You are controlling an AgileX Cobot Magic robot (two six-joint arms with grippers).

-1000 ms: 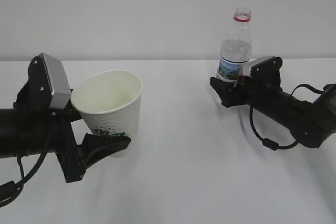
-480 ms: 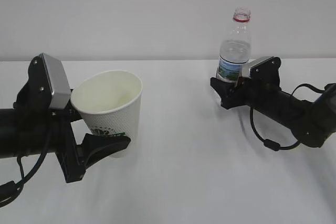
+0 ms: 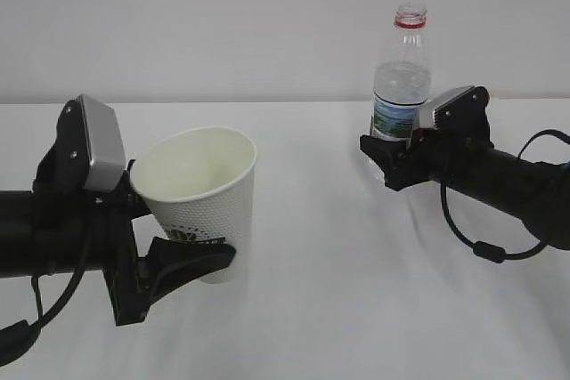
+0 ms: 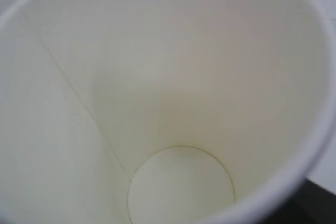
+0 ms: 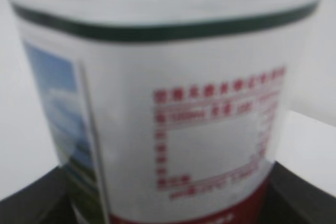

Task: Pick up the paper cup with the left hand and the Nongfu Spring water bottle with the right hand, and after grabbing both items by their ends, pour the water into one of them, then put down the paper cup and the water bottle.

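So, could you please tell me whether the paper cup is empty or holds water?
Empty: the paper cup shows a dry, bare cream bottom in the left wrist view.

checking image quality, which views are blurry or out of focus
Right wrist view: the bottle fills the frame, its label print soft and unreadable. Left wrist view: the cup interior is slightly soft, evenly lit, no glare. Exterior view: fairly sharp, faint shadows on the table.

even, soft, fairly bright light; faint shadows on the table [image 3: 338,309] beneath both arms. exterior view slightly soft. the paper cup [image 4: 173,103] interior looks hazy, and the bottle label [image 5: 173,129] is blurred, its red print unreadable.
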